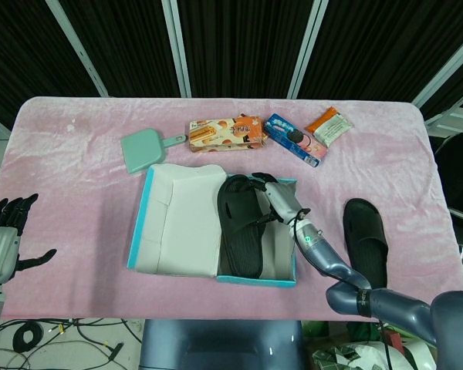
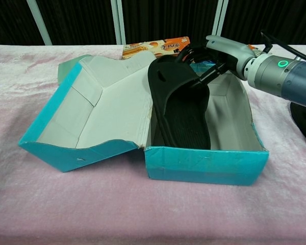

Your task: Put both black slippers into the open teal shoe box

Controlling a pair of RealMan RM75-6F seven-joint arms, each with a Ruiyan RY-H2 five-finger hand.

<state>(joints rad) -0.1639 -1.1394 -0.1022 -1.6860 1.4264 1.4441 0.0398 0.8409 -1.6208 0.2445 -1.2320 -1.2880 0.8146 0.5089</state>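
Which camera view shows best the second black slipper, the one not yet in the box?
The head view: there the second slipper lies whole on the pink cloth, right of the teal shoe box. The chest view shows only a dark sliver of it at the right edge, behind the right arm.

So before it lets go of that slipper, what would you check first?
1. First slipper inside the teal shoe box: ok, though its toe end is raised at the back of the box.
2. Right hand holding that slipper: ok, fingers at its strap.
3. Room in the box for the second slipper: ok, bare floor shows on the right.
4. Second slipper within reach: ok, it lies on the table right of the box.
5. Left hand out of the way: ok, open at the table's edge.
6. Lid open: ok.
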